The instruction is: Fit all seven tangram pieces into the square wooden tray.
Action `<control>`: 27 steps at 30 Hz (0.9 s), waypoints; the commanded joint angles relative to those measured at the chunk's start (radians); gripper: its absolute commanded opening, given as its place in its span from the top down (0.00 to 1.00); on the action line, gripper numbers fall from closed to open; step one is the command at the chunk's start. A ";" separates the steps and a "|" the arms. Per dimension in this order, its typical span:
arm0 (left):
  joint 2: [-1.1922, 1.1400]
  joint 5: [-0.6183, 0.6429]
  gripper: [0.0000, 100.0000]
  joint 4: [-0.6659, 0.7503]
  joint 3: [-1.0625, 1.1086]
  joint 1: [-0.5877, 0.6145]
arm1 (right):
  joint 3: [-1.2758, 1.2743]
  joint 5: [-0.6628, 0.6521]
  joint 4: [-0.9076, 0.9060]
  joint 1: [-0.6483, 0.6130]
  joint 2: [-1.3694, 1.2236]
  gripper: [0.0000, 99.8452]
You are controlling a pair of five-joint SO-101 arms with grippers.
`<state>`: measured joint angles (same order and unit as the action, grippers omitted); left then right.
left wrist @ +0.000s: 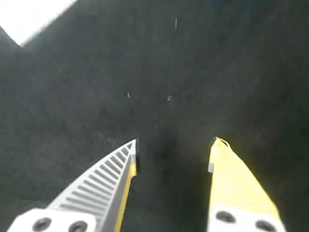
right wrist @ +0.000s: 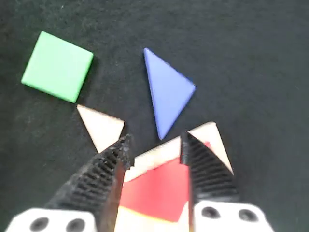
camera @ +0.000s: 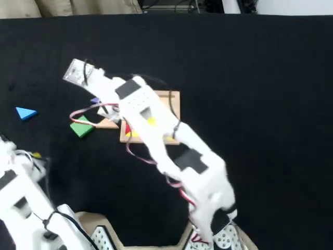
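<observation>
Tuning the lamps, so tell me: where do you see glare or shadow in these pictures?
High view: the right arm glares white against the black cloth. Left wrist view: a bright patch at the cloth's edge, a shadow under the left gripper. Right wrist view: even light, thin shadow beside the green square.

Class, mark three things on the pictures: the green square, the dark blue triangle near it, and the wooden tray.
green square point(right wrist: 58, 66), right wrist view, centre of its top face.
dark blue triangle point(right wrist: 169, 92), right wrist view, middle of its top face.
wooden tray point(camera: 175, 96), high view, rim at its uncovered corner.
</observation>
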<state>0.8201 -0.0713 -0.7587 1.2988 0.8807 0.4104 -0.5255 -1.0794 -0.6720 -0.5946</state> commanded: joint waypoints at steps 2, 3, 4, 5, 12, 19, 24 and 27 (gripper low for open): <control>0.040 0.009 0.76 0.021 0.015 -0.005 | 0.397 -0.063 -0.137 -0.029 -0.228 0.68; 0.048 0.009 0.76 0.018 0.021 -0.018 | 0.464 -0.081 -0.163 -0.035 -0.280 0.64; 0.049 0.009 0.76 0.021 0.028 -0.025 | 0.535 -0.101 -0.186 -0.037 -0.329 0.61; 0.049 0.009 0.76 0.021 0.028 -0.028 | 0.605 -0.123 -0.209 -0.041 -0.377 0.57; 0.048 0.009 0.76 0.023 0.028 -0.033 | 1.047 -0.149 -0.310 -0.038 -0.668 0.59; 0.048 0.009 0.76 0.023 0.028 -0.033 | 1.239 -0.169 -0.287 0.018 -0.832 0.65; 0.048 0.008 0.76 0.023 0.028 -0.030 | 1.173 -0.193 -0.227 0.044 -0.860 0.65; 0.048 0.008 0.76 0.023 0.028 -0.030 | 1.107 -0.275 -0.207 0.041 -0.846 0.65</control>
<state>0.8508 -0.0713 -0.7511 1.3326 0.8592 1.5551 -0.7434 -1.3295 -0.6813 -1.4569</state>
